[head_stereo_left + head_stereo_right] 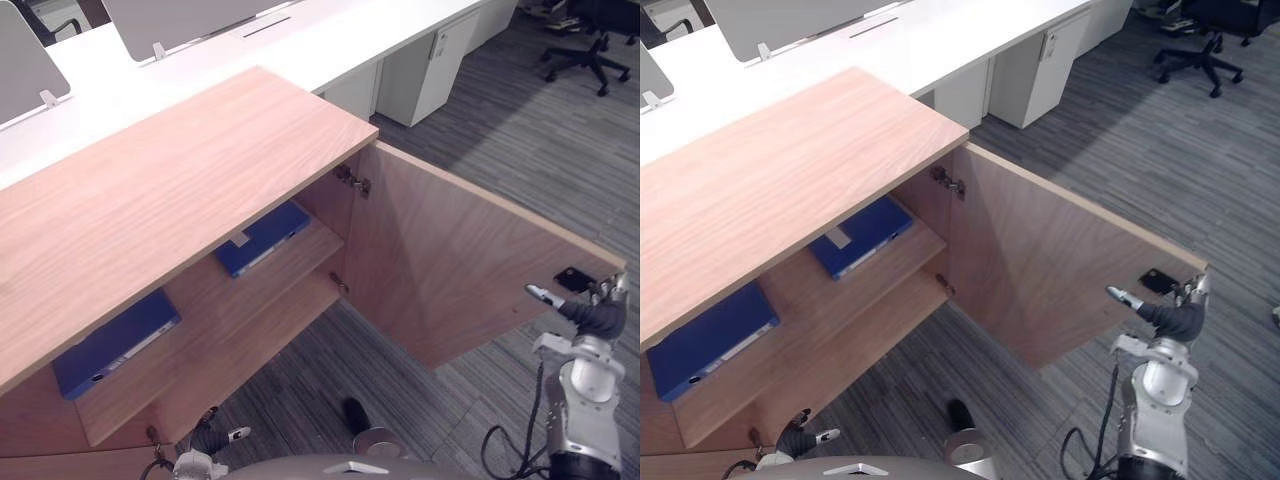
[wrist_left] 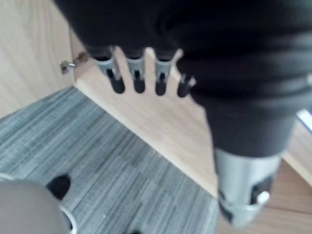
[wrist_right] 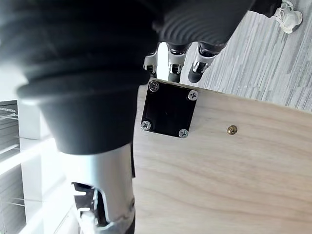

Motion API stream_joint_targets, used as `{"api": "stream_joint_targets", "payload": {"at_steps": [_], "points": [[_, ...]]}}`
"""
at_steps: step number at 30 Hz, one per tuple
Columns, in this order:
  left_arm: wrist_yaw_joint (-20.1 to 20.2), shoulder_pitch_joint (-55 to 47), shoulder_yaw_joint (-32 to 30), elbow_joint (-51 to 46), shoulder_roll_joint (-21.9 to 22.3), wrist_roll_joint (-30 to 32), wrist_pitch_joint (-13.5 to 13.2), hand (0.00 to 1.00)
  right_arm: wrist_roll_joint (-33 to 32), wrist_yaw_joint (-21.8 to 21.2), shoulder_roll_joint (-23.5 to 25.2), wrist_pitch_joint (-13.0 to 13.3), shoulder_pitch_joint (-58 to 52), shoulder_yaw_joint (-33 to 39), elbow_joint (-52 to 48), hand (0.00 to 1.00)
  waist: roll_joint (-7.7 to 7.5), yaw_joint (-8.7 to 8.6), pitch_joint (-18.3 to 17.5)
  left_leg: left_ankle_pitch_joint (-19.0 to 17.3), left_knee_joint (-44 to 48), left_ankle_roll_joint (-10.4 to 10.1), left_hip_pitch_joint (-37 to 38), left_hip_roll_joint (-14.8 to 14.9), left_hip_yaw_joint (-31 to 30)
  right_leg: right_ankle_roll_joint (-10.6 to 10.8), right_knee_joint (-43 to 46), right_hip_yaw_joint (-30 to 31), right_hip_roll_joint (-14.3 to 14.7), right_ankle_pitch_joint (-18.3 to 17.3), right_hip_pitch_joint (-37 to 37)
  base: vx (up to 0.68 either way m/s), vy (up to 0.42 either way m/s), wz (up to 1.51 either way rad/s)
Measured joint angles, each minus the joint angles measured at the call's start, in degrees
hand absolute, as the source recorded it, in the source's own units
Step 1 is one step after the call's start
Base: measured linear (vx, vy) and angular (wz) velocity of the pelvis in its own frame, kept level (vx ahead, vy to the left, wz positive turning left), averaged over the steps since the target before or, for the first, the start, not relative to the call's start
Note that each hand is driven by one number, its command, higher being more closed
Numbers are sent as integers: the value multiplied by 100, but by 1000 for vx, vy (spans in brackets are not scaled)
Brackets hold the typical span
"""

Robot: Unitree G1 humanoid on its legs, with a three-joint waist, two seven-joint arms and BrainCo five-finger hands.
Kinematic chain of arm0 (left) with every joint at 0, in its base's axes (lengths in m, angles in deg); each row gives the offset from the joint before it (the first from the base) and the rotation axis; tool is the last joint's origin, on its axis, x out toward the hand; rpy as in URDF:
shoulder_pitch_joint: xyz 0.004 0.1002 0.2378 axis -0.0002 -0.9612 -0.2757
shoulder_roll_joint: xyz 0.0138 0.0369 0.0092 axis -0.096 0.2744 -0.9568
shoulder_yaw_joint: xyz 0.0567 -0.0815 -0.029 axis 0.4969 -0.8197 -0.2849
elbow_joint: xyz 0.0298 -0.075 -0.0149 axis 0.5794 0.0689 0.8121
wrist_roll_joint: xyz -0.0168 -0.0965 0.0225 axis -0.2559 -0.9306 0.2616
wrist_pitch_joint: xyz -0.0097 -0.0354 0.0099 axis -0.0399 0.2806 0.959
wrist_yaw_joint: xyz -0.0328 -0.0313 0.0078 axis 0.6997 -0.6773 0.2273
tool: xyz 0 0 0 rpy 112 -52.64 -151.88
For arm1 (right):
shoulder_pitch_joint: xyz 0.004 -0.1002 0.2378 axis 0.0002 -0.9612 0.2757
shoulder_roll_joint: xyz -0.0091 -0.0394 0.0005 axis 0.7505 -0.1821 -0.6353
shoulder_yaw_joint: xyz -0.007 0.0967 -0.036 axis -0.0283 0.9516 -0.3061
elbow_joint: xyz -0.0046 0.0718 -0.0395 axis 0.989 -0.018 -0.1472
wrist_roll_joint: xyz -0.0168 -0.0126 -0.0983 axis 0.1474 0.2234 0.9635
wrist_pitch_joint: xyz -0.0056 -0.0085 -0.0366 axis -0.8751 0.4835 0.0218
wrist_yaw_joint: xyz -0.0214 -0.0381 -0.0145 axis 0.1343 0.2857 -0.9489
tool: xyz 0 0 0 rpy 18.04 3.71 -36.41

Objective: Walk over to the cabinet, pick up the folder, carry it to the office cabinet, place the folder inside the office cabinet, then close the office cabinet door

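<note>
A folder [image 1: 265,238] lies on the shelf [image 1: 215,335] behind the open door [image 1: 450,270], a 2nd folder [image 1: 115,345] farther in. The right robot hand [image 1: 597,318] has straight fingers [image 3: 197,68] over the door's free edge. The left robot hand [image 2: 234,73] hangs loose by the cabinet's front. A glancing push could slip off and leave the door ajar.

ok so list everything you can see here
light wooden cabinet: 1, tan, centre, door open
blue flat folders: 2, blue, lying on a shelf inside
long white desk: 1, white, behind the cabinet
grey desk screens: 2, grey, on the desk
black office chair: 1, black, far right on grey striped carpet
right hand: 1, silver, at the open door's free edge, fingers straight
left hand: 1, silver, low by the cabinet's front, holding nothing
</note>
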Motion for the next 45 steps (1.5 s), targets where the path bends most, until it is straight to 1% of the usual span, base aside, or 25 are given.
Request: {"api": "stream_joint_targets", "payload": {"at_steps": [4, 6, 8, 9, 13, 14, 16, 17, 18, 19, 20, 21, 22, 23, 24, 25, 27, 29, 31, 34, 36, 38, 40, 43, 45], "points": [[-12, 30, 4, 11, -32, 47, 21, 0, -10, 5, 403, 98, -331, -261, -392, 0, -80, 16, -45, 11, 7, 7, -6, -4, 8, -18, -1, 21, -9, 46, -38, -104, -49, -11], [-20, 62, 4, 35, -64, 48, 48, 0, -18, 4, 593, 224, -549, -538, -613, 0, -100, 36, -55, 10, 15, 7, -14, -17, 8, -81, 0, 9, -15, 78, -85, -132, -61, -24], [-24, 88, 4, 66, -76, 48, 55, 0, -26, 2, 667, 334, -673, -727, -672, 0, -115, 46, -61, 8, 14, 6, -19, -13, 6, -99, 1, -24, -19, 107, -103, -117, -58, -19], [-29, 127, 5, 76, -95, 50, 66, 0, -46, 1, 795, 366, -814, -866, -812, 0, -133, 74, -63, -7, 14, -20, -26, -11, -5, -93, 5, -30, -27, 112, -117, -111, -57, -16], [-115, 229, -2, 244, -161, 128, 116, 0, -283, -19, 919, 638, -1172, -1455, -857, 0, -212, 121, -70, -5, 13, -24, -49, -21, -209, -119, 38, -143, -9, 182, -111, -91, -60, -17], [-126, 254, -1, 244, -160, 169, 124, 0, -304, -30, 930, 661, -1215, -1553, -857, 0, -231, 124, -74, -4, 9, -23, -48, -22, -243, -118, 38, -201, -12, 184, -115, -103, -63, -19], [-135, 299, 2, 244, -159, 236, 136, 0, -423, -104, 936, 638, -1360, -2021, -844, 0, -318, 150, -75, 7, -10, -16, -51, -7, -306, -113, 55, -332, 1, 194, -159, -87, -67, -20], [-135, 323, 2, 245, -159, 264, 142, 0, -422, -152, 935, 607, -1414, -2140, -818, 0, -341, 159, -77, 18, -16, -12, -57, -3, -307, -110, 61, -337, 4, 212, -173, -75, -70, -9], [-135, 374, 6, 246, -154, 280, 151, 0, -423, -248, 860, 521, -1517, -2394, -793, 0, -368, 183, -76, 44, -33, -14, -63, 8, -323, -115, 63, -346, 18, 221, -179, -58, -68, 3], [-135, 396, 11, 247, -152, 291, 152, 0, -505, -383, 808, 491, -1566, -2638, -792, 0, -376, 204, -79, 88, -91, -21, -58, 8, -349, -115, 64, -356, 27, 221, -182, -40, -54, 7], [-135, 409, 11, 246, -152, 292, 152, 0, -506, -445, 797, 474, -1570, -2722, -792, 0, -376, 214, -79, 102, -105, -30, -55, 8, -360, -115, 65, -359, 30, 221, -182, -40, -47, 13], [-137, 516, 13, 245, -153, 315, 153, 0, -477, -643, 749, 394, -1604, -3109, -760, 0, -384, 294, -78, 158, -136, -27, -59, 8, -419, -115, 78, -390, 36, 221, -181, -33, -35, 15], [-138, 557, 20, 240, -153, 318, 153, 0, -453, -694, 737, 388, -1603, -3297, -754, 0, -389, 328, -83, 169, -154, -25, -62, 8, -457, -115, 87, -425, 35, 221, -177, -39, -43, 27], [-161, 594, 18, 237, -159, 318, 152, 0, -398, -880, 717, 447, -1710, -3717, -762, 0, -420, 362, -104, 242, -226, -32, -56, 3, -527, -119, 105, -493, 29, 217, -175, -39, -41, 29], [-199, 602, 20, 240, -168, 320, 154, 0, -400, -1039, 732, 403, -1721, -4139, -730, 0, -475, 391, -132, 314, -307, -47, -55, -5, -585, -121, 108, -533, 28, 216, -175, -38, -38, 30], [-208, 611, 26, 240, -164, 321, 155, 0, -400, -1097, 752, 378, -1683, -4335, -714, 0, -505, 422, -144, 341, -332, -44, -60, -10, -617, -122, 108, -569, 20, 215, -173, -41, -28, 32], [-228, 614, 145, 242, -151, 333, 155, 0, -400, -1285, 918, 294, -1409, -4745, -511, 0, -597, 557, -212, 428, -413, -40, -99, -43, -784, -125, 124, -696, -23, 195, -164, -38, -14, 38], [-242, 600, 191, 246, -148, 367, 159, 0, -370, -1397, 1000, 294, -1186, -4998, -480, 0, -637, 675, -244, 512, -523, -22, -97, -80, -929, -120, 171, -832, -70, 142, -154, -25, 4, 42], [-244, 590, 257, 293, -146, 372, 175, 0, -260, -1456, 1052, 294, -935, -5175, -436, 0, -657, 780, -263, 596, -656, 16, -98, -138, -1126, -59, 231, -1013, -146, 88, -127, -10, 21, 54], [-250, 582, 308, 291, -163, 371, 186, 0, -105, -1419, 1147, 293, -584, -5205, -235, 0, -701, 885, -290, 726, -866, 98, -98, -245, -1435, 18, 241, -1308, -280, 19, -44, 23, 56, 59], [-250, 586, 321, 292, -182, 371, 187, 0, 4, -1391, 1131, 282, -394, -5137, -99, 0, -731, 909, -302, 745, -871, 137, -105, -285, -1558, 51, 247, -1386, -319, -9, -8, 37, 47, 36], [-248, 597, 356, 289, -207, 371, 186, 0, 121, -1331, 1074, 211, -258, -5063, -95, 0, -751, 945, -308, 740, -871, 155, -102, -318, -1636, 51, 275, -1454, -353, -13, 30, 41, 29, 25], [-248, 595, 352, 290, -232, 371, 187, 0, 228, -1209, 989, 152, -51, -4864, -61, 0, -764, 1001, -308, 741, -870, 166, -167, -360, -1844, 80, 318, -1570, -414, -40, 48, 50, 30, 39], [-248, 594, 340, 287, -326, 367, 186, 0, 342, -1076, 991, 151, 188, -4569, 114, 0, -771, 1023, -303, 757, -864, 186, -224, -347, -2086, 80, 336, -1595, -438, -60, 127, 50, 25, 49], [-250, 592, 324, 282, -392, 361, 186, 0, 423, -1002, 990, 153, 255, -4308, 107, 0, -787, 1076, -302, 759, -854, 185, -223, -337, -2252, 63, 355, -1647, -453, -133, 210, 41, 17, 53]]}}
